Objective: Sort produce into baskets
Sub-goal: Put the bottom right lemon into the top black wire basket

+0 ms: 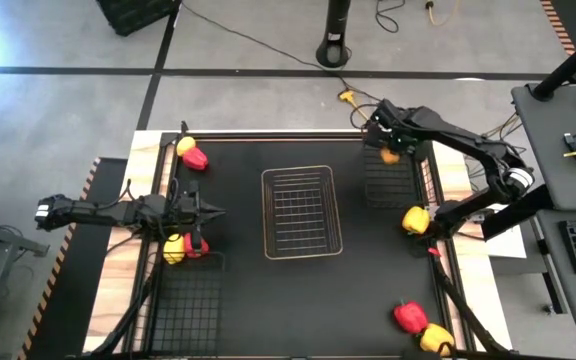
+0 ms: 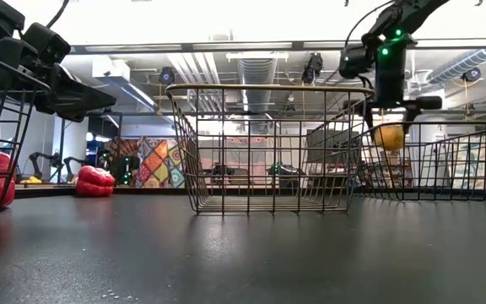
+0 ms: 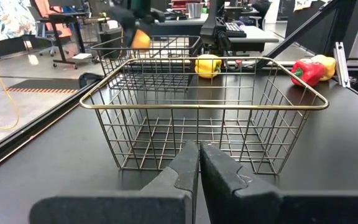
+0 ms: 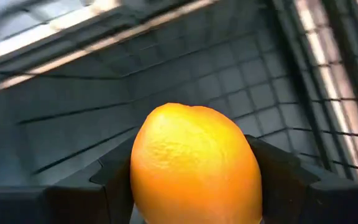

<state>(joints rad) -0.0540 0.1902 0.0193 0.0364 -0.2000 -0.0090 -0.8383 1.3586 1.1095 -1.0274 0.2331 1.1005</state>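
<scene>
While my right gripper [image 1: 388, 152] hangs over the black basket [image 1: 392, 180] at the table's far right, much of that basket's floor shows around the orange pepper.
My right fingers are clamped on the orange pepper, held above the mesh; my left gripper [image 3: 199, 165], fingers pressed together and empty, faces the pale wire basket [image 3: 201, 106] mid-table.

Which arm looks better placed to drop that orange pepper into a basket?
The right arm. Its claw is shut on the orange pepper and hangs over the black basket at the table's far right. The left claw is shut and empty, over on the left side.
</scene>
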